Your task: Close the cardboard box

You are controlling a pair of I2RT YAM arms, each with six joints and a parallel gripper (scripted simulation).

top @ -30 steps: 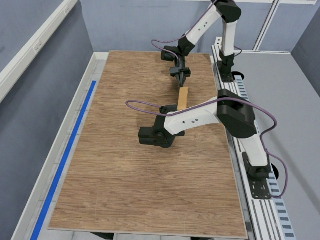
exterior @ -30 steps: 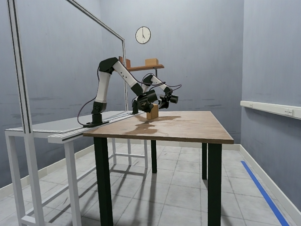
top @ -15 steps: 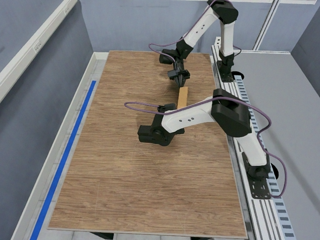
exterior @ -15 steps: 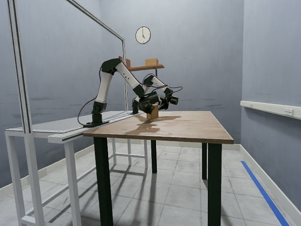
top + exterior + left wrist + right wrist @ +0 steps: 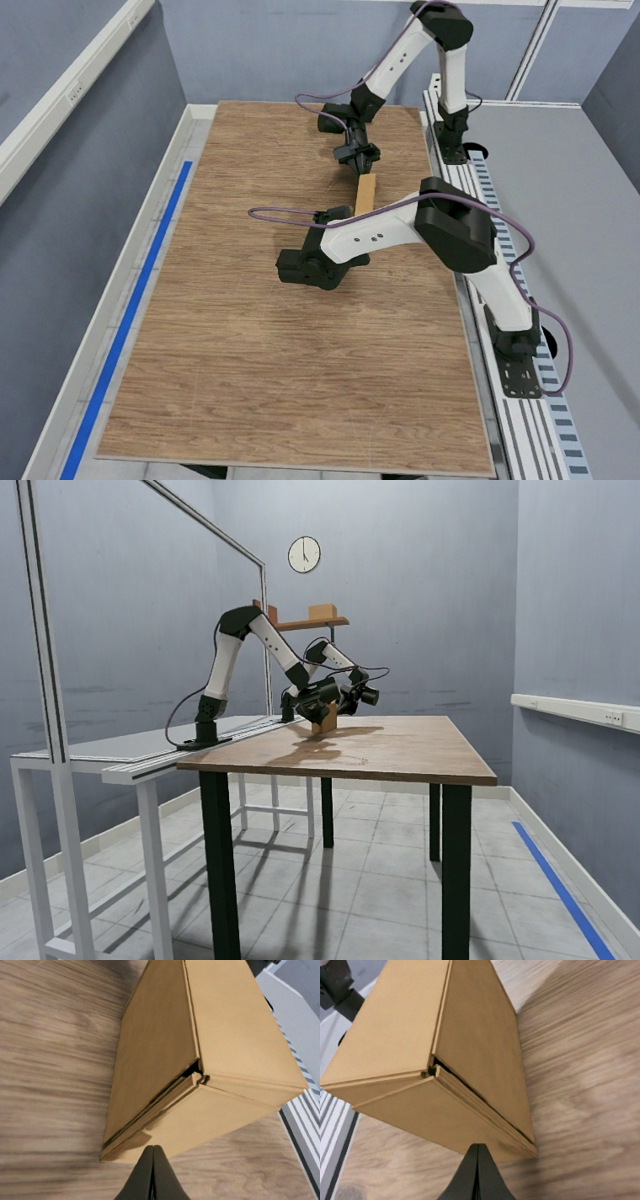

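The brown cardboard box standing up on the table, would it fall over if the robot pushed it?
The tall, tan cardboard box might tip if pushed on a broad face, since it stands on a narrow side. Its flat panels look fairly stiff, but the open gap along one edge suggests it could flex there.
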